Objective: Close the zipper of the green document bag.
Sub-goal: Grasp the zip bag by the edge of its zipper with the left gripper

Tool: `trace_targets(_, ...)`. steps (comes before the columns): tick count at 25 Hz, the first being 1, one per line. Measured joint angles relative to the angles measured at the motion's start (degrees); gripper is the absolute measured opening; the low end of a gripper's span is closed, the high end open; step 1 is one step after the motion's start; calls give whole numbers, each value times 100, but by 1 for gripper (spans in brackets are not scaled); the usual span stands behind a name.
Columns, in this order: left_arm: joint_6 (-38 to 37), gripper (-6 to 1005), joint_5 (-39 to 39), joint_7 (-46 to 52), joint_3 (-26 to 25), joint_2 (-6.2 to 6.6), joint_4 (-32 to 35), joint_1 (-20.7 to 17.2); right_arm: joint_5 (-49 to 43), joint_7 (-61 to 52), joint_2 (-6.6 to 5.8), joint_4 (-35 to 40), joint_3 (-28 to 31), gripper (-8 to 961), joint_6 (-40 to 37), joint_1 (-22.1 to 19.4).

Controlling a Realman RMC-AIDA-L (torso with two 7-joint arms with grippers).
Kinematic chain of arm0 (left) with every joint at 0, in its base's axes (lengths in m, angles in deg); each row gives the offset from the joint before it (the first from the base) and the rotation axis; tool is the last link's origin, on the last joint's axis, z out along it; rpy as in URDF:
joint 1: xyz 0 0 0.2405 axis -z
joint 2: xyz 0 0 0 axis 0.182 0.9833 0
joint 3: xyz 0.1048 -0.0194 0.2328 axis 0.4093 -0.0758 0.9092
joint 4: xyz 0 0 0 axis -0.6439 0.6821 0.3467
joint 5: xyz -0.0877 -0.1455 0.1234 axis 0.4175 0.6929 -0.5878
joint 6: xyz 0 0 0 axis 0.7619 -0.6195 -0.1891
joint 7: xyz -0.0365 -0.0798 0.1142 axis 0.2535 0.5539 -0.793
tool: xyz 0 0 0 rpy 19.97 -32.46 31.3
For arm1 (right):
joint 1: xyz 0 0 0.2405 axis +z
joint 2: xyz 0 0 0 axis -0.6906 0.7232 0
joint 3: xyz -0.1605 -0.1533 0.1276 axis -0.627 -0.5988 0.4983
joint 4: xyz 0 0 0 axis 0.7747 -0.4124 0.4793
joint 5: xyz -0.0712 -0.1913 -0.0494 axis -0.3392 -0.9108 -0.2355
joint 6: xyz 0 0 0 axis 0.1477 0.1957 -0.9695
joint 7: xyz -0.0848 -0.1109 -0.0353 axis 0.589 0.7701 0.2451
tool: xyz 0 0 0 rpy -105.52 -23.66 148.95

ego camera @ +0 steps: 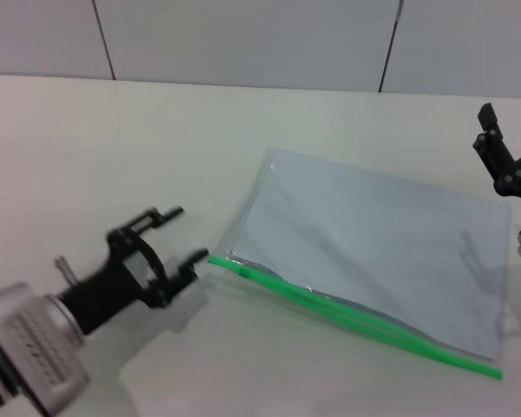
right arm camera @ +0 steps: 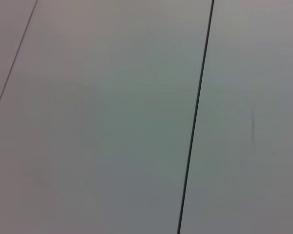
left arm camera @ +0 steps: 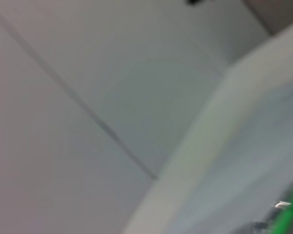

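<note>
Head view: zipper (ego camera: 356, 317) runs diagonally, left-far to right-near, unzipped.

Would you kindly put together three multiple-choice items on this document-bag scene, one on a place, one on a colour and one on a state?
1. Where is the left end effector?
A. Resting on the middle of the bag
B. Just off the bag's corner where the zipper begins
C. Raised above the bag's far edge

2. What colour is the zipper of the green document bag?
A. Bright green
B. Red
C. Black

3. What is the state of the left end effector?
A. Shut on the zipper
B. Shut on a sheet of paper
C. Open, holding nothing

Answers: 1 B, since its fingertips point at the near left corner without touching it, while the right end effector sits apart at the right edge of the head view. 2 A, since the strip along the near long edge is bright green. 3 C, since its two fingers stand apart with only table between them.
</note>
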Motion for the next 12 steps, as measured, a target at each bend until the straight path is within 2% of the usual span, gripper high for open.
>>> trace_targets(5,453,628,-274,-181,-1,0,232,5,0,0,0,-6,-3,790,0,26)
trace_targets(12,591,628,-472,-258,-1,-4,308,-2,0,0,0,-2,-10,790,-1,25)
